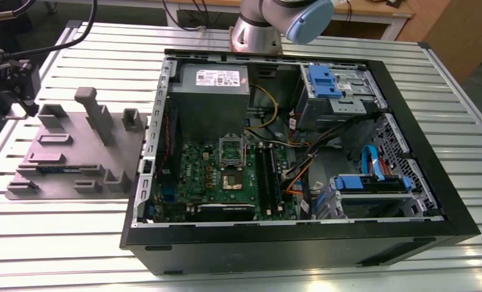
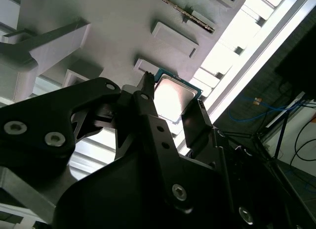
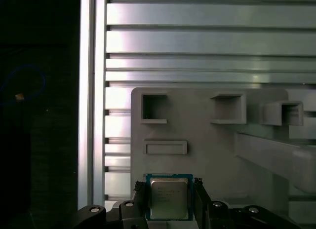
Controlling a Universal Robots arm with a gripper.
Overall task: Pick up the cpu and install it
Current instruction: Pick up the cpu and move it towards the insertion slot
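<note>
Gripper [image 3: 169, 185] straddles the cpu [image 3: 169, 199], centred within it, over the grey fixture [image 3: 212, 157].

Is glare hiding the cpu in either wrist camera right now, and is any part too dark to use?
Second wrist view: glare whitens the middle of the cpu, the table slats behind are blown out, and the claw is a dark silhouette. First wrist view: the cpu is evenly lit, its edges clear; the area beside the table is nearly black.

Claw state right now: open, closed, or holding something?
Claw: closed on the cpu, gripping it by two opposite edges.
</note>
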